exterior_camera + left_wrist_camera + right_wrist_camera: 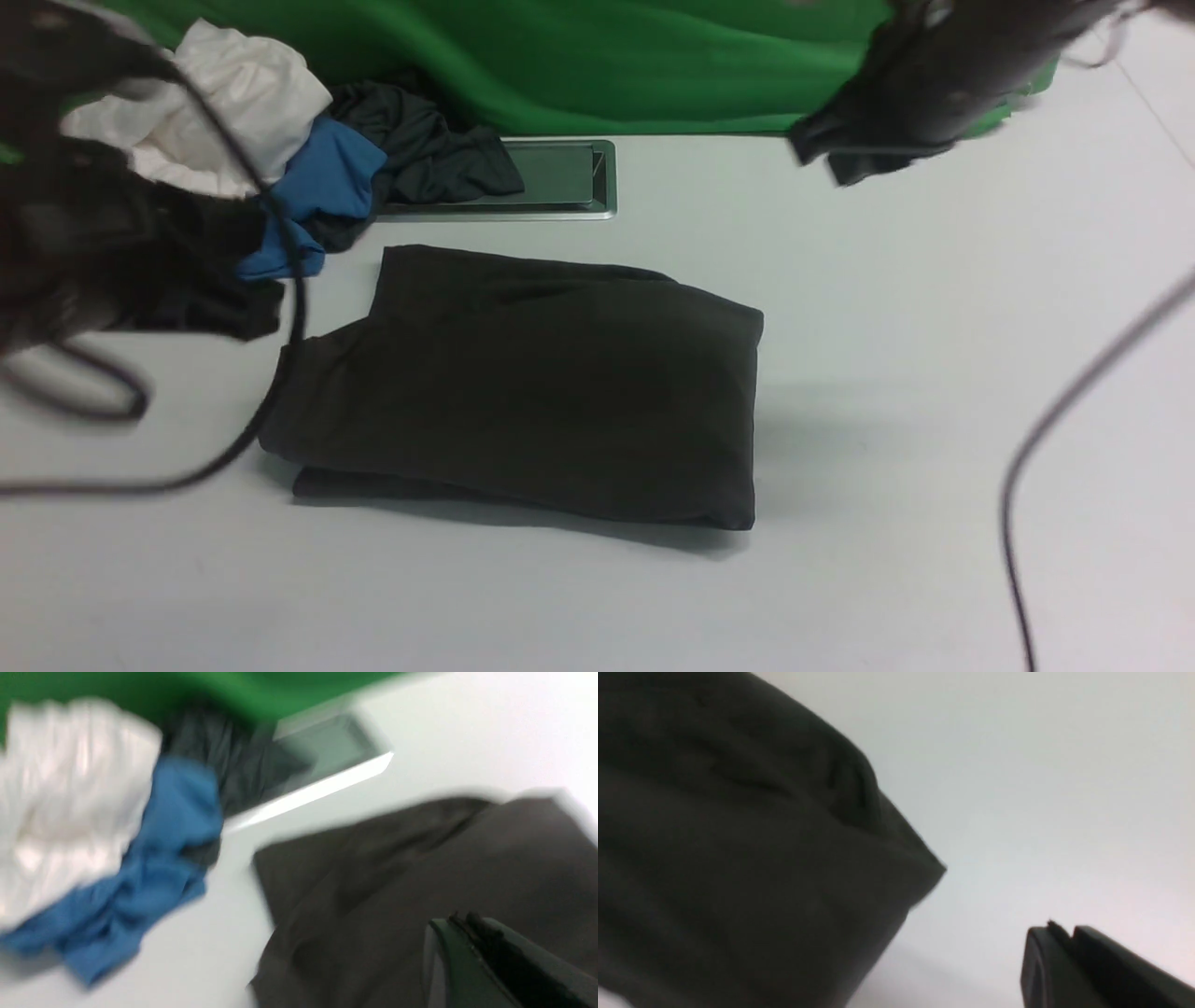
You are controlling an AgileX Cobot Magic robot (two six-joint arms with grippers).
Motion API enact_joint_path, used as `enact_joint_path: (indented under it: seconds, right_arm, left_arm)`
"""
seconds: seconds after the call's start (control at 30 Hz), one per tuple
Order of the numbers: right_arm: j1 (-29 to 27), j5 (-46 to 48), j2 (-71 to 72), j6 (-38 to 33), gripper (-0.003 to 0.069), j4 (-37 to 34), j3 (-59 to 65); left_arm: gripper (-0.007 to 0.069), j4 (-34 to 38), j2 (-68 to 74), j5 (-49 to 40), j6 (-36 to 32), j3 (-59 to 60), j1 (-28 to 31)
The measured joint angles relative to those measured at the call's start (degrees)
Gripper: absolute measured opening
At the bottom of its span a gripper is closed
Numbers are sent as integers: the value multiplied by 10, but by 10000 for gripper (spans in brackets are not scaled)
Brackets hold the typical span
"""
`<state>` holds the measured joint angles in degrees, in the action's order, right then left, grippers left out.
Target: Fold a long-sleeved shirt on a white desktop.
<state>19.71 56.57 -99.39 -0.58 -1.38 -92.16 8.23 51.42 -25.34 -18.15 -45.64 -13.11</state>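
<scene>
Pressing together with nothing between them, the left fingers (467,926) hang above the shirt (541,392), clear of the cloth; in the front view this arm is a dark blur at the left edge. The right fingers (1057,935) are likewise closed on nothing, over bare table (934,373) just off the shirt's right corner, and the front view shows that arm raised near the far right.

The shirt lies folded into a thick dark rectangle in the middle of the table, its layers stacked, one lower layer peeking out at the near left edge. Behind it, set into the table, is a silver hatch (560,177). A heap of other clothes sits at the far left: a white piece (233,103), a blue one (327,187) and a black one (420,140) that partly covers the hatch. A green cloth (607,56) runs along the back.
</scene>
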Motion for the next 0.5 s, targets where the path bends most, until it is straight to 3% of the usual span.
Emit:
enact_joint_path:
  seconds: [0.33,0.5]
  right_arm:
    - [10,-6,293,75,59,3,270]
    - [10,-22,428,85,59,6,371]
  left_arm:
    - [20,20,-244,162,0,192,-105]
    - [20,21,-323,169,0,251,-113]
